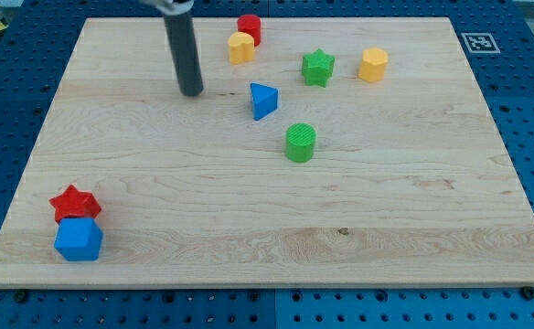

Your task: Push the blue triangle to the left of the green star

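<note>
My tip (192, 91) rests upper centre, bare with no claw, left of the blue triangle (263, 100); green star (318, 68) sits upper right.

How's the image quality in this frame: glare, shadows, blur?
Camera view: even, diffuse light, no glare on the wooden board. Blocks cast only soft, short shadows, as under the green cylinder and blue triangle. The rod is slightly soft at the view's top edge; my tip, left of the blue triangle, is sharp. The board's edges converge toward the view's top.
</note>
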`<state>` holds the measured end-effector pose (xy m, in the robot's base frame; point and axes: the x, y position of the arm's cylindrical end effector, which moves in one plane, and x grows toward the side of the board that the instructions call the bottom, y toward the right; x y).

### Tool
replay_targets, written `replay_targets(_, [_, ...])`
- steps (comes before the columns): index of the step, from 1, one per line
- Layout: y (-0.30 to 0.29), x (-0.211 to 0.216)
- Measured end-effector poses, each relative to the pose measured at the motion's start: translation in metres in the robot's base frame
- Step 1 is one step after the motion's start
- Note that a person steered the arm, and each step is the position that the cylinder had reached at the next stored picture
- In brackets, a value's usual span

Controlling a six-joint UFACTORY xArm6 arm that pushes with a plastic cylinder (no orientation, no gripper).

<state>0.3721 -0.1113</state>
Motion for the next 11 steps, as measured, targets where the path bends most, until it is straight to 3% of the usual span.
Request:
replay_targets(1, [0.062, 0.027])
replay_targets(2, [0.094, 0.027])
replay_targets(5, [0.154, 0.027])
replay_targets(10, [0.122, -0.015])
replay_targets(11, [0.121, -0.040])
